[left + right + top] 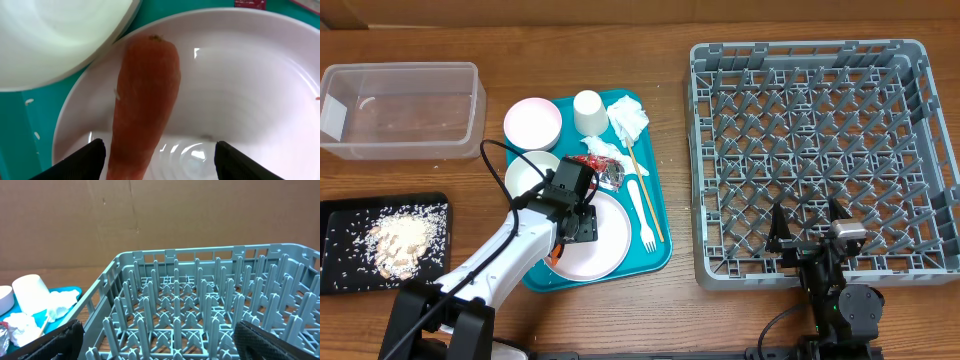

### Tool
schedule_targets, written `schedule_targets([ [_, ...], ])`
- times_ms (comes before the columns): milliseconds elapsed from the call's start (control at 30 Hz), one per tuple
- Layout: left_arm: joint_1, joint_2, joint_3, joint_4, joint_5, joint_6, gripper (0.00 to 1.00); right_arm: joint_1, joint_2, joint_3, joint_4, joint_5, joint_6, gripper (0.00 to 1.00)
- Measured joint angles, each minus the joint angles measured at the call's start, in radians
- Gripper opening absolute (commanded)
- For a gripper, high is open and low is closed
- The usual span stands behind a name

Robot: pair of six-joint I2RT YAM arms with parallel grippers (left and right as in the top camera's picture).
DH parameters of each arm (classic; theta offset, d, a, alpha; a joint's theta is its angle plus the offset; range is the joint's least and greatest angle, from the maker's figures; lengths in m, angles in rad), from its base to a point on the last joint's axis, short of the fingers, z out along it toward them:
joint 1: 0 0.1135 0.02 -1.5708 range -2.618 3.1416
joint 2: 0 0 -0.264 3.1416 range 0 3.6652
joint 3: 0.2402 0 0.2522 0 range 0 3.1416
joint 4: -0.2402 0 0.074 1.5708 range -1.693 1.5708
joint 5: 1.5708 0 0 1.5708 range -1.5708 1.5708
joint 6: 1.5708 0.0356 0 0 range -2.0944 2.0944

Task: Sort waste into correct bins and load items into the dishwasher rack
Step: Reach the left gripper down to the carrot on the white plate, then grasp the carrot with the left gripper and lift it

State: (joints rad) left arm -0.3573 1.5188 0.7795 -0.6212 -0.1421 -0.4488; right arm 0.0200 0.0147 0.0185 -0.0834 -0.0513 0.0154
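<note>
Rice (400, 240) is already lying in the black tray (340, 262); the left gripper (161, 162) is hanging open around the carrot (145, 100), not gripping; the right gripper (805, 228) is idling wide open; the rack (810, 50) is sitting empty.

Orange carrot (145, 100) on a white plate (250, 75), perhaps faintly pink, over a teal tray (15, 150). At three o'clock, the grey rack (810, 48) shows a gridded peg pattern. At eight o'clock, the black tray (332, 270) is speckled pale.
</note>
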Motion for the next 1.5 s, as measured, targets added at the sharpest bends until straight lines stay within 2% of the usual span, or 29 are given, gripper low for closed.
schedule_targets([
  [567, 0.0, 0.0, -0.031, 0.052, 0.006, 0.014, 0.72, 0.0, 0.0, 0.0, 0.0, 0.0, 0.0, 1.0],
  [733, 0.0, 0.0, -0.053, 0.072, 0.029, 0.014, 0.68, 0.0, 0.0, 0.0, 0.0, 0.0, 0.0, 1.0],
  [1100, 0.0, 0.0, -0.053, 0.072, 0.065, 0.041, 0.67, 0.0, 0.0, 0.0, 0.0, 0.0, 0.0, 1.0],
  [1300, 0.0, 0.0, -0.053, 0.073, 0.072, 0.075, 0.59, 0.0, 0.0, 0.0, 0.0, 0.0, 0.0, 1.0],
  [1500, 0.0, 0.0, -0.053, 0.078, 0.079, 0.108, 0.61, 0.0, 0.0, 0.0, 0.0, 0.0, 0.0, 1.0],
])
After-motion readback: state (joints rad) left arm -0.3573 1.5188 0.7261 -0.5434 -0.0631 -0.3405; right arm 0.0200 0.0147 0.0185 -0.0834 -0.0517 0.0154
